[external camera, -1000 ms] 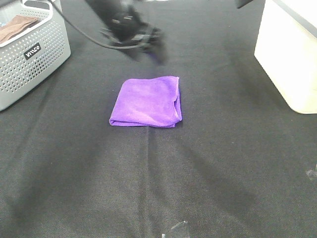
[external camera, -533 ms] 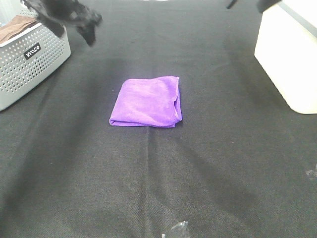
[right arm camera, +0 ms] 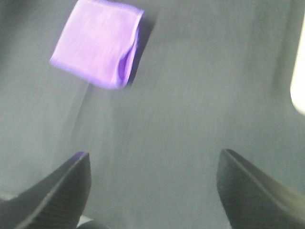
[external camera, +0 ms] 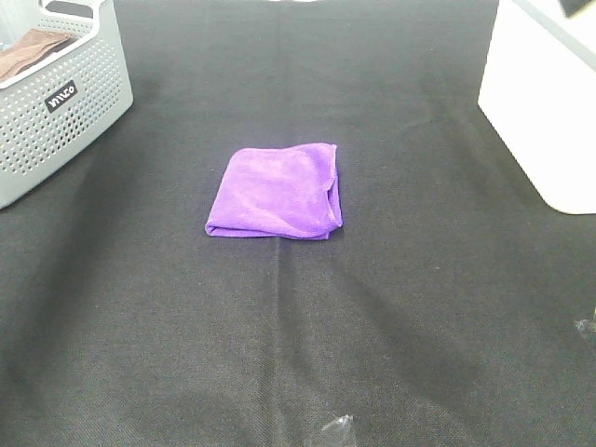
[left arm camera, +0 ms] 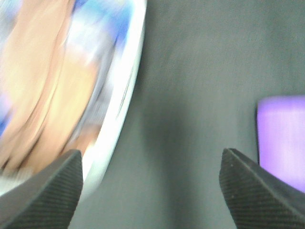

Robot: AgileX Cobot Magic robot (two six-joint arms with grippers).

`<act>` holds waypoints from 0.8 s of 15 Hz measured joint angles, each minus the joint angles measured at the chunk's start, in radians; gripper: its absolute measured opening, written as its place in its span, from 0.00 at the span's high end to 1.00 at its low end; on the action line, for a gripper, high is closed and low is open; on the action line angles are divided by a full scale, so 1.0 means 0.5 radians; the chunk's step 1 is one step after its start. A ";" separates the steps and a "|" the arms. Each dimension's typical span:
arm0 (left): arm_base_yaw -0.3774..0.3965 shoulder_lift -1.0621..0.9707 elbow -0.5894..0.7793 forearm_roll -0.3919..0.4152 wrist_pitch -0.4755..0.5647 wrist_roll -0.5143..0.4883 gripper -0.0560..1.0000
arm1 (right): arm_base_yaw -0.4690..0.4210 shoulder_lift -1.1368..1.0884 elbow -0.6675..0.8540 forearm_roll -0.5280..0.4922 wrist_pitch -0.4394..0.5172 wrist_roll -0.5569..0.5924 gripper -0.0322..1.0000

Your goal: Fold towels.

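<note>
Exterior high view: I see the folded purple towel (external camera: pixel 276 192) lying near the middle of the black tabletop (external camera: pixel 391 335), nothing touching it. Farther back, a grey perforated basket (external camera: pixel 58 110) holding a brown cloth (external camera: pixel 26 51) sits at the far left corner, a white box (external camera: pixel 545 102) at the far right. On my wrist views, the left gripper (left arm camera: pixel 151 183) and right gripper (right arm camera: pixel 153 186) both hang spread wide, empty.

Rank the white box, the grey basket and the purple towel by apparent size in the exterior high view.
1. Grey basket and white box: look alike in size, both cut off by the frame, so unranked.
2. Purple towel: smallest, folded, fully in view.
</note>
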 joint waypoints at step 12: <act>0.030 -2.984 2.262 0.016 -0.014 -0.010 0.26 | 0.000 -2.024 1.212 -0.086 0.004 0.002 0.29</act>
